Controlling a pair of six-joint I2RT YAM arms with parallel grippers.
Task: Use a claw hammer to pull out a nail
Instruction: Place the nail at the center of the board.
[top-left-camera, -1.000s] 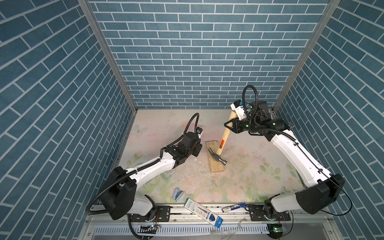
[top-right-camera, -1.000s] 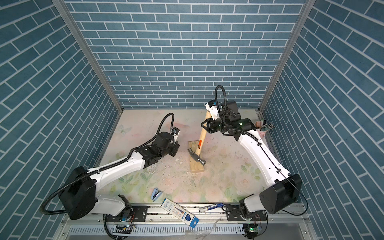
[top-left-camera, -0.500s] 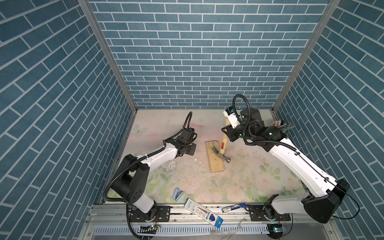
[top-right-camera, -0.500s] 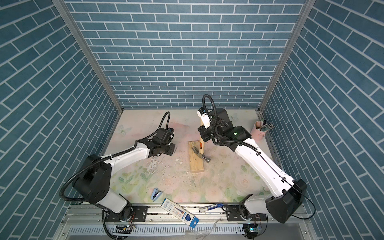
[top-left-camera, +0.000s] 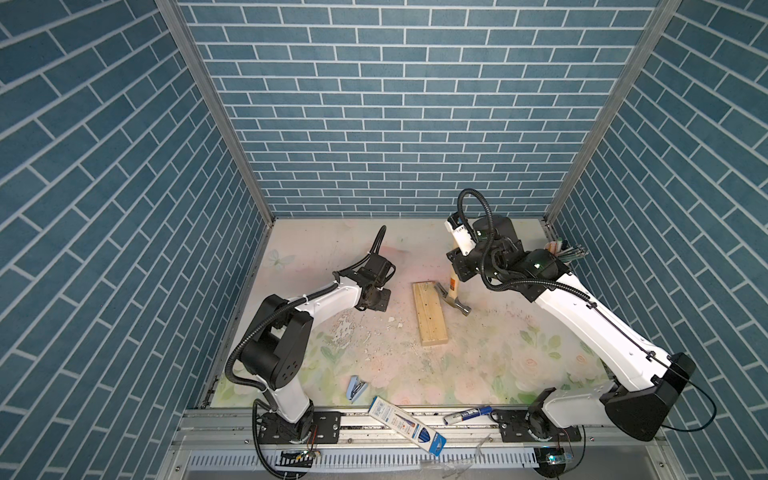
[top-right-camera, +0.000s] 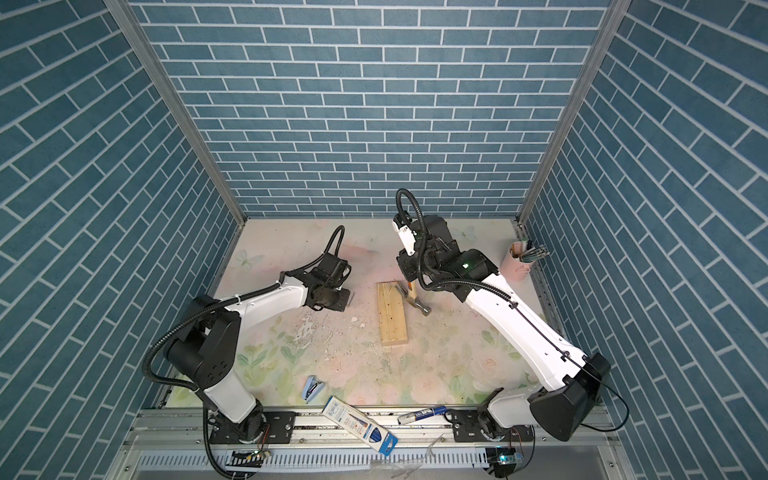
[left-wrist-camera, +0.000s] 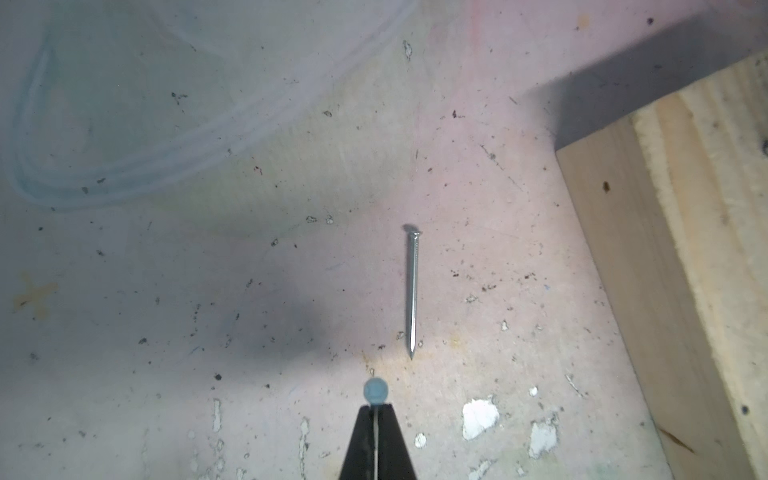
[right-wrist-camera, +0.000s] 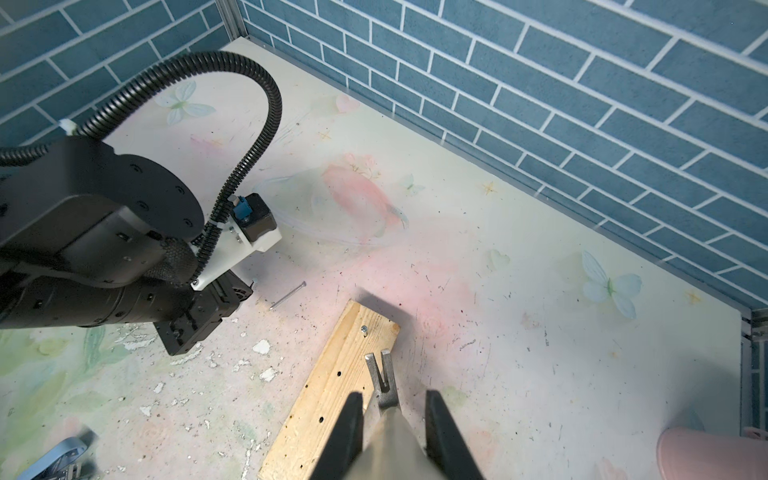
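hammer (right-wrist-camera: 382, 380) claw short of nail (right-wrist-camera: 363, 329)
right gripper (right-wrist-camera: 393, 398) clenched on its handle; upright nail stands just beyond the fork, toward board's (right-wrist-camera: 328, 382) far end.

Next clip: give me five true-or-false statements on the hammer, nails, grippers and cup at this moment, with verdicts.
1. The right gripper is shut on the claw hammer handle. True.
2. The loose nail lies on top of the wooden block. False: it lies on the table beside the block.
3. An embedded nail sticks up near the block's far end. True.
4. The left gripper is open. False: it is shut.
5. The pink cup lies tipped over. False: it stands upright in the far corner.
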